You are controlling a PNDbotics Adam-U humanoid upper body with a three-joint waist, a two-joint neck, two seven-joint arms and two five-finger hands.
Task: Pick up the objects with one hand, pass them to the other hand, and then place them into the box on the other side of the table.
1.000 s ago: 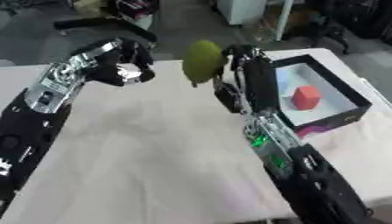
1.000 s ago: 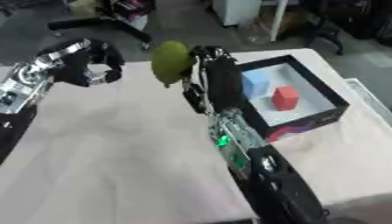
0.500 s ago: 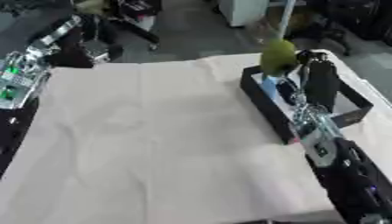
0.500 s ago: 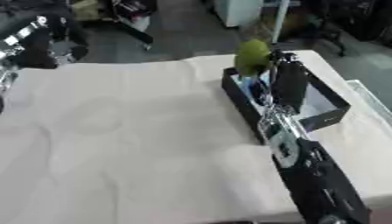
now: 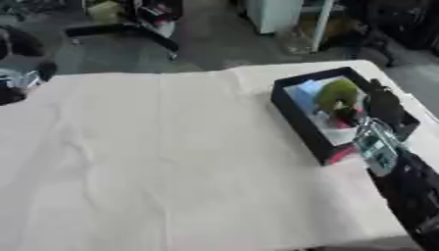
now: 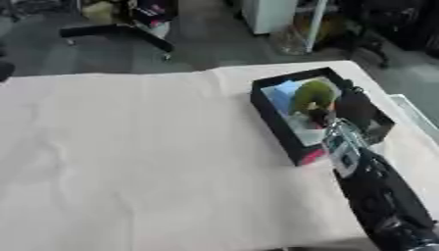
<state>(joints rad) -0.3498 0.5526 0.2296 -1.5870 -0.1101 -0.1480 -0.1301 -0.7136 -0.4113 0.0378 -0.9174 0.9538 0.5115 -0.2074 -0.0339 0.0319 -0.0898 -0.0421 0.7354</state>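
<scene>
A green rounded object (image 5: 337,94) is inside the black box (image 5: 296,120) at the table's right side, with my right hand (image 5: 377,104) over the box and curled round it. A light blue block (image 5: 306,91) and a bit of something red (image 5: 345,124) lie in the box beside it. My right forearm (image 5: 403,171) runs in from the lower right. My left hand (image 5: 12,88) shows only as a dark blurred shape at the far left edge of the left eye view; its state is unclear.
The table is covered by a pale wrinkled cloth (image 5: 171,157). Behind the far edge are a dark floor, an office chair base (image 5: 129,32) and a white cabinet (image 5: 279,12).
My right hand has carried the green object rightwards and down into the box. My left arm has drawn back to the left edge. The camera has hardly moved.
</scene>
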